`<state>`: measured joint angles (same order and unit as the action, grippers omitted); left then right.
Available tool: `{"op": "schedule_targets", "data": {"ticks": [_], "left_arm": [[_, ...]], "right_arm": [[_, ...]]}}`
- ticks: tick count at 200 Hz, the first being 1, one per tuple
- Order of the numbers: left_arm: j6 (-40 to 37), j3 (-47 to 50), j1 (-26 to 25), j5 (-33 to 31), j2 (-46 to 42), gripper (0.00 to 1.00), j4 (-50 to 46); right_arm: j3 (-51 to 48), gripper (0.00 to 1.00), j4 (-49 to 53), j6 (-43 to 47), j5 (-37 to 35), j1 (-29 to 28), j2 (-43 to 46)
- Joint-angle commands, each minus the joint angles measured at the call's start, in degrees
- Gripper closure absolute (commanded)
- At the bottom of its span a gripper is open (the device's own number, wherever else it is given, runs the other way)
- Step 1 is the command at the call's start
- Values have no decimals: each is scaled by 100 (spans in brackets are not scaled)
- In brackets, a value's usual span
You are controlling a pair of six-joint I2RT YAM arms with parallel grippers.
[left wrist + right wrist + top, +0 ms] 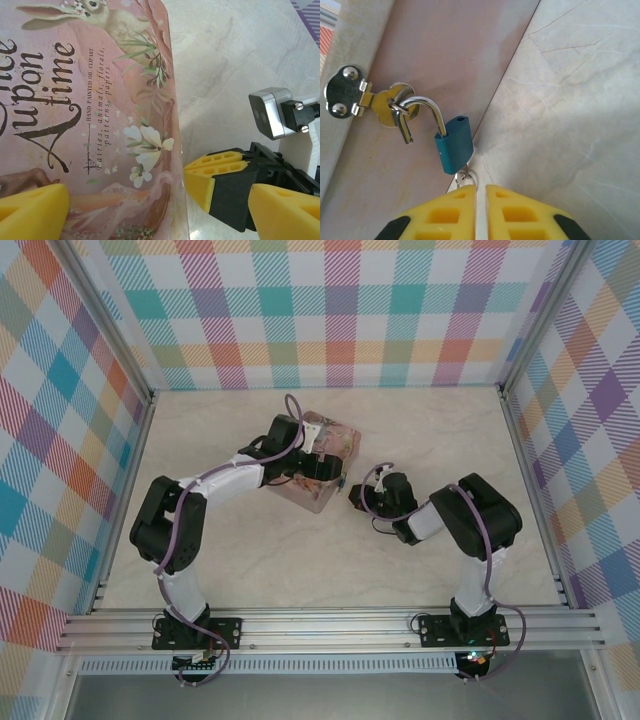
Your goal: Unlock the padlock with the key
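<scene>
right gripper [480, 188] pressed nearly together, padlock [454, 146] just beyond its tips, shackle [427, 102] open

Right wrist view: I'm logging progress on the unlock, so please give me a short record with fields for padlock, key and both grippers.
padlock: blue body hanging by its shackle from the hasp on the pink tin
shackle: one end out of the body, looks released
key: at the body's underside, little of it showing
right gripper: nearly closed, nothing between its fingers
left gripper: open wide, straddling the tin's edge
</scene>
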<state>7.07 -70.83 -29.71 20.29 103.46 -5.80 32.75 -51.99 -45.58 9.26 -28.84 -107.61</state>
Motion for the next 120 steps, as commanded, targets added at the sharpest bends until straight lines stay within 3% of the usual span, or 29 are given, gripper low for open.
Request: {"op": "schedule_targets", "data": {"ticks": [1,29,75,120], "left_arm": [[23,445,45,54,-242,8,-510],[152,939,45,113,-563,8,-362],[517,1339,36,183,-878,8,7],[528,1409,36,139,-977,8,7]], "right_arm": [[-90,79,468,163,151,36,402],[-97,70,1041,234,265,-34,746],[-186,64,358,98,379,-325,271],[-174,59,512,324,366,-517,196]]}}
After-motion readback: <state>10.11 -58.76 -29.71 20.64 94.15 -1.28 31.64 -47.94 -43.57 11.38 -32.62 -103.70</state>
